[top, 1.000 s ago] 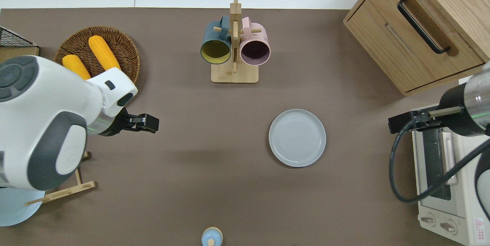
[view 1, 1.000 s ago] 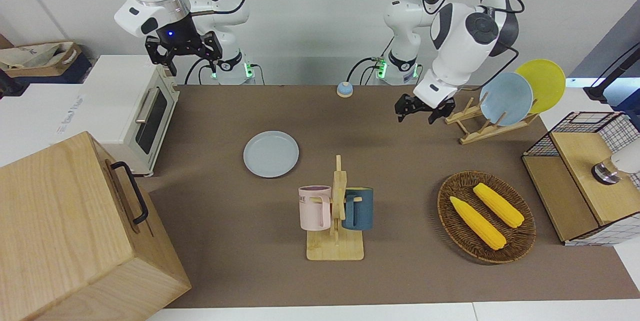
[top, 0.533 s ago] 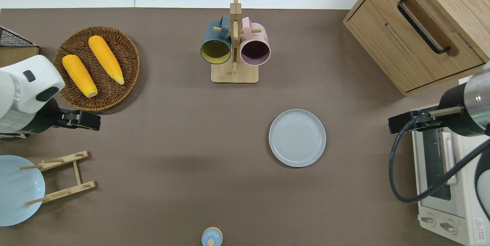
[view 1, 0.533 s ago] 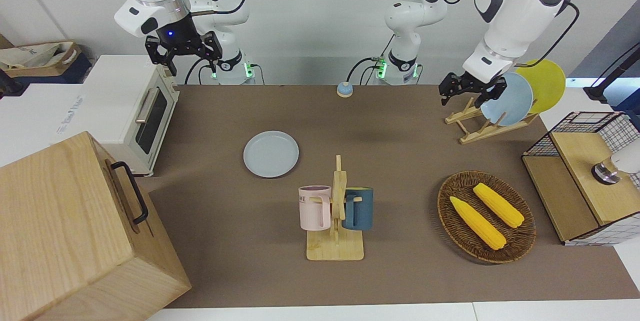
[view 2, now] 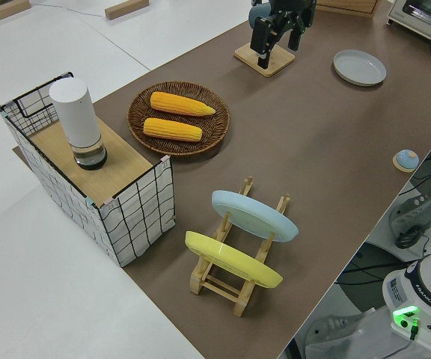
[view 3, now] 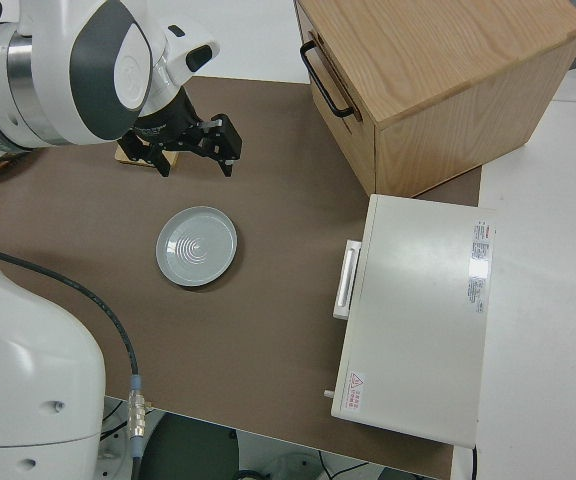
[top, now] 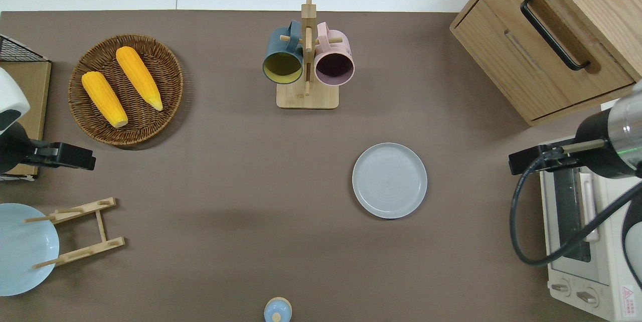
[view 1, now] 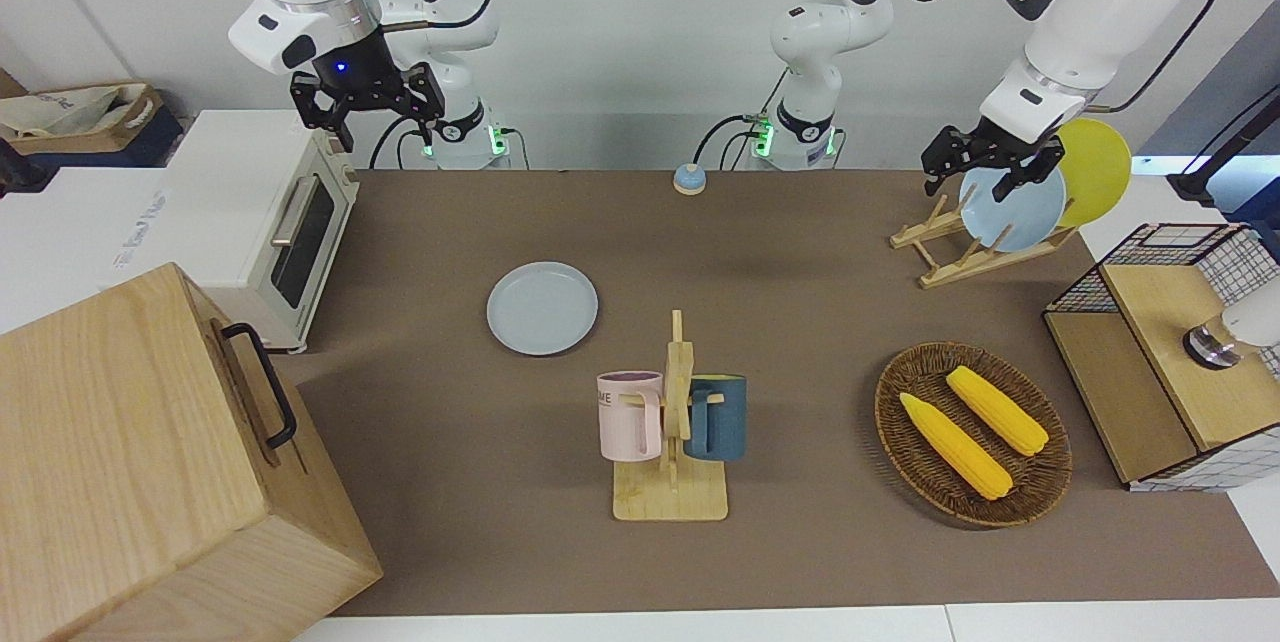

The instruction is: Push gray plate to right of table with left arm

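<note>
The gray plate (view 1: 542,308) lies flat on the brown table (view 1: 800,272), toward the right arm's end and nearer to the robots than the mug rack. It also shows in the overhead view (top: 389,180), the left side view (view 2: 359,67) and the right side view (view 3: 197,246). My left gripper (view 1: 985,172) is open and empty, up in the air. In the overhead view the left gripper (top: 62,155) is over the table between the corn basket and the dish rack, far from the plate. My right gripper (view 1: 365,107) is parked and open.
A mug rack (view 1: 672,432) with two mugs stands mid-table. A wicker basket (view 1: 972,432) holds two corn cobs. A dish rack (view 1: 960,247) holds a sky-blue plate (view 1: 1012,197) and a yellow plate. A toaster oven (view 1: 270,222), wooden cabinet (view 1: 150,462), wire crate (view 1: 1180,352) and small bell (view 1: 688,179) line the edges.
My left arm has swung away from the table's middle toward its own end and risen, ending by the dish rack. The gray plate and the right arm have not moved.
</note>
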Motion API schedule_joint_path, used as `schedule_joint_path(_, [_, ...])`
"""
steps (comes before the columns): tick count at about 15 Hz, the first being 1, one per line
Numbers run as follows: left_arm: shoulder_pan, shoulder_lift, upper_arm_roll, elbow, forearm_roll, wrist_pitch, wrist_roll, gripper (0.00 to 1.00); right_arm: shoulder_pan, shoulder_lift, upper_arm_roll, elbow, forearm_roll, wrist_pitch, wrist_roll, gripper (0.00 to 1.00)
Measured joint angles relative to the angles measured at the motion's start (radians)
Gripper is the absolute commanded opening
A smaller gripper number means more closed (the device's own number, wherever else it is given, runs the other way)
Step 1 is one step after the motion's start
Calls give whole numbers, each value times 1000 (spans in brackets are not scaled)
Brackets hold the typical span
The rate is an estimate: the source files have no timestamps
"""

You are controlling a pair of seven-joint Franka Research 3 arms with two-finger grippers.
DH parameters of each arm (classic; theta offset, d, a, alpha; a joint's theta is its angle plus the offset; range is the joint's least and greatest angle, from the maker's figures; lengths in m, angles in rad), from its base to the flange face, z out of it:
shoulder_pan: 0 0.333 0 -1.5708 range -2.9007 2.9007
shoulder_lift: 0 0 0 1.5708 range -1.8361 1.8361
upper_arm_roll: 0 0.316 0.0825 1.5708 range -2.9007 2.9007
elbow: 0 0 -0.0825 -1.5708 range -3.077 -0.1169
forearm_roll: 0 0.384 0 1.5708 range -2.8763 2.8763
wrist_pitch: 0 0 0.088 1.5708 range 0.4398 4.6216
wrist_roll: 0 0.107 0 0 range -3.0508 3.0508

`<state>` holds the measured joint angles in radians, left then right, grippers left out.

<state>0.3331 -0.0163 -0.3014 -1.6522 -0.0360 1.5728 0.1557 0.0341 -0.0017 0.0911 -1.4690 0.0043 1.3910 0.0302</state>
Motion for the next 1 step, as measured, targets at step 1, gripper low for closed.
schedule_joint_path(1, [0,0,3,3,0,-2,0,993,0,0,0,0,0,0,0,983])
